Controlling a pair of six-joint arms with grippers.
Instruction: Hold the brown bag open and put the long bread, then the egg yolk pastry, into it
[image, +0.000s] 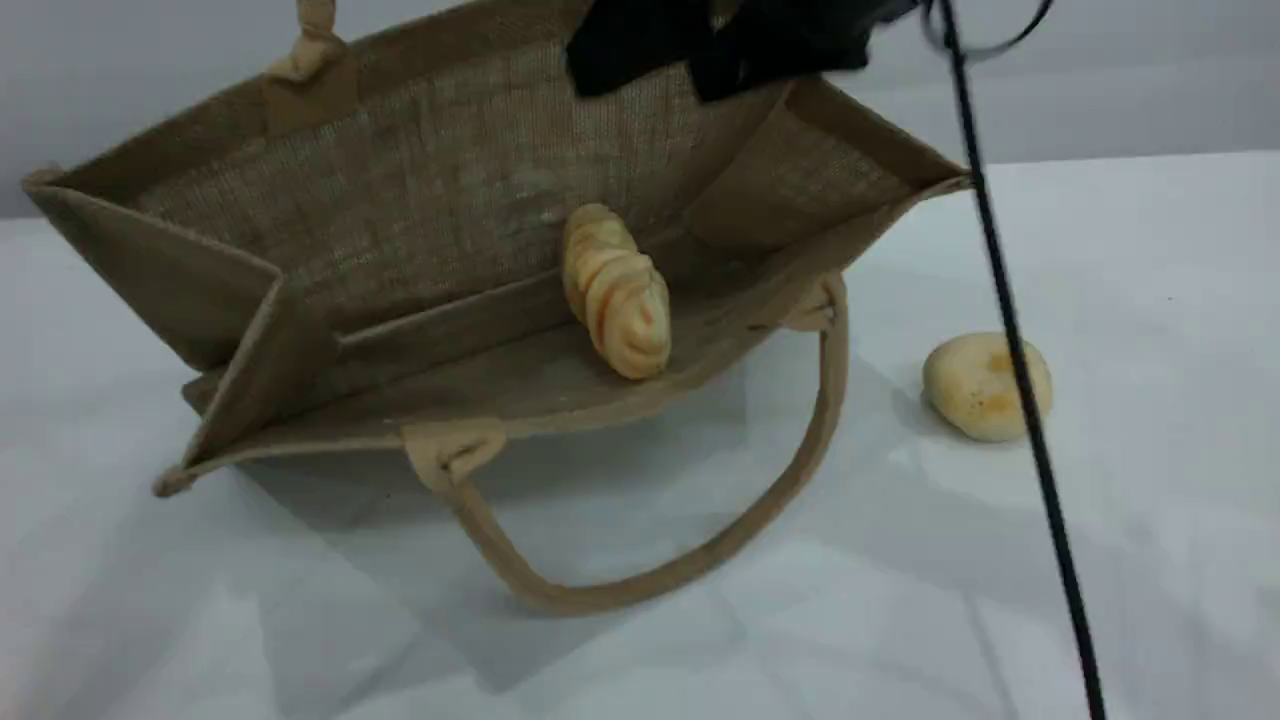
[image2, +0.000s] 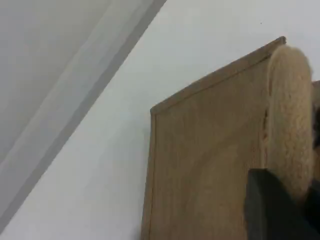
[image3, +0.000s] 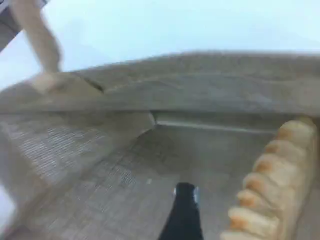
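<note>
Inside brown bag (image: 450, 190), long bread (image: 615, 292), pastry (image: 985, 386) outside

long bread (image: 616, 292) in brown bag (image: 420, 200), egg yolk pastry (image: 985, 386) right

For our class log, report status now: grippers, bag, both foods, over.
Left gripper shut on brown bag handle. Right gripper open, empty. Long bread inside bag. Egg yolk pastry on table, path unobstructed.
</note>
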